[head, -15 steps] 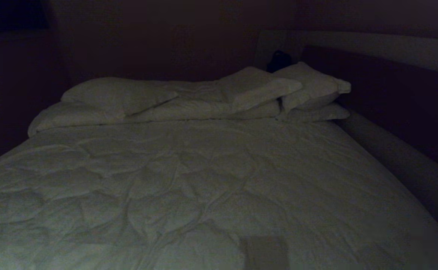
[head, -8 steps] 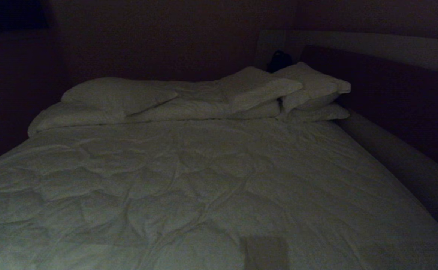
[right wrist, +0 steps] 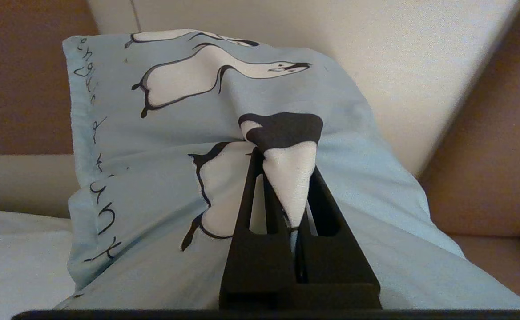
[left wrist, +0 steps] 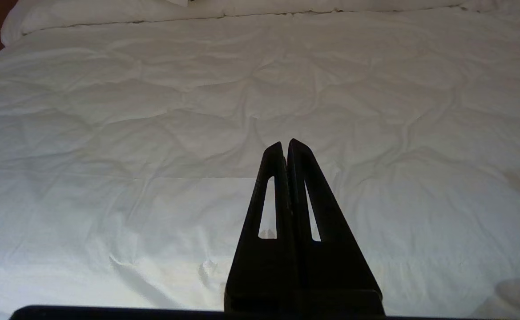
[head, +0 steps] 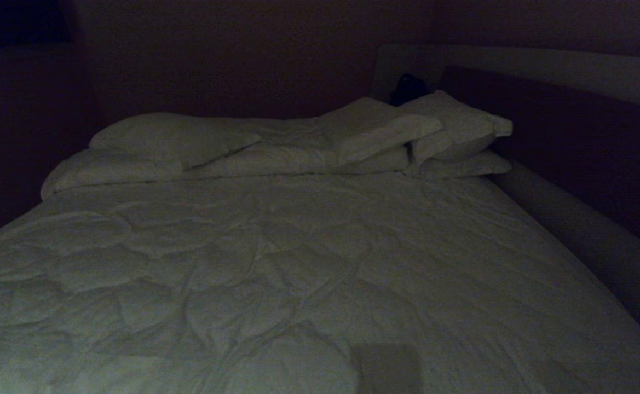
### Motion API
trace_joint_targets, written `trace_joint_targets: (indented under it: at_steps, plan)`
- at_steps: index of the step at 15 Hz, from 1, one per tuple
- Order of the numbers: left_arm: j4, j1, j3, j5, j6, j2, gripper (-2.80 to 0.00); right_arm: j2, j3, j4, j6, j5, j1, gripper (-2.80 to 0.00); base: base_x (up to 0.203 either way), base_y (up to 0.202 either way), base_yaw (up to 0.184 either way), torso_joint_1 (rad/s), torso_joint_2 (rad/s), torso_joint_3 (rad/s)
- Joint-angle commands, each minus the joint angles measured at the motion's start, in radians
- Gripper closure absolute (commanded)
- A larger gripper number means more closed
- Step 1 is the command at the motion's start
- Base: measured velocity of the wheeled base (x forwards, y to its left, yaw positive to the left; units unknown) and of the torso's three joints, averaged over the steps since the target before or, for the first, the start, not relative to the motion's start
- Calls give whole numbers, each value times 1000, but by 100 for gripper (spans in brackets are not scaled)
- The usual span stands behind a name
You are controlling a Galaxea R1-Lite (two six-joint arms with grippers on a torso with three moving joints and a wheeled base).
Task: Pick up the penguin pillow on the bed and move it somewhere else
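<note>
Right wrist view: right claw (right wrist: 288, 178), black, two slotted fingers pressed together on a pinched fold of the penguin pillow (right wrist: 162, 146). Pillow: pale grey-blue cover, black-and-white penguin prints, dark handwritten lettering along one edge; cloth bunched up at the pinch and draped to either side of the fingers. Behind the pillow: a pale padded panel (right wrist: 375, 58) and brown surfaces; a strip of white bedding (right wrist: 15, 253) beside the pillow's lettered edge. Whether the pillow rests on anything cannot be told from this view. Left wrist view: left claw (left wrist: 285, 146), black, fingers together with nothing between them, tips above the bed (left wrist: 131, 133), clear of the duvet. Head view: bed with wrinkled white quilted duvet (head: 298, 262); plain white pillows (head: 177, 139) lined up at the far end, two more stacked at the far right corner (head: 456, 128); pale padded frame (head: 582, 235) along the right side; small dark object (head: 407, 87) behind the stacked pillows, kind not discernible. Neither arm nor the penguin pillow appears in the head view.
</note>
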Motion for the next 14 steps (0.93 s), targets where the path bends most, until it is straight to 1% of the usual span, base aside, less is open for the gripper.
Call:
trace_joint_targets:
  at_steps: [1,5,7,11,14]
  plan:
    - [-1,0,0,0,0,0,0,9,34,-27,0,-20,0,0,0,0,0,0,0,0]
    - [-1,0,0,0,0,0,0,6,55,-40,-2,-53,0,0,0,0,0,0,0,0]
    - [-1,0,0,0,0,0,0,6,60,-40,-2,-84,-2,0,0,0,0,0,0,0]
    - [-1,0,0,0,0,0,0,-2,39,-40,-9,-109,-5,0,0,0,0,0,0,0]
    - [-1,0,0,0,0,0,0,-17,-27,-42,-72,-113,-5,0,0,0,0,0,0,0]
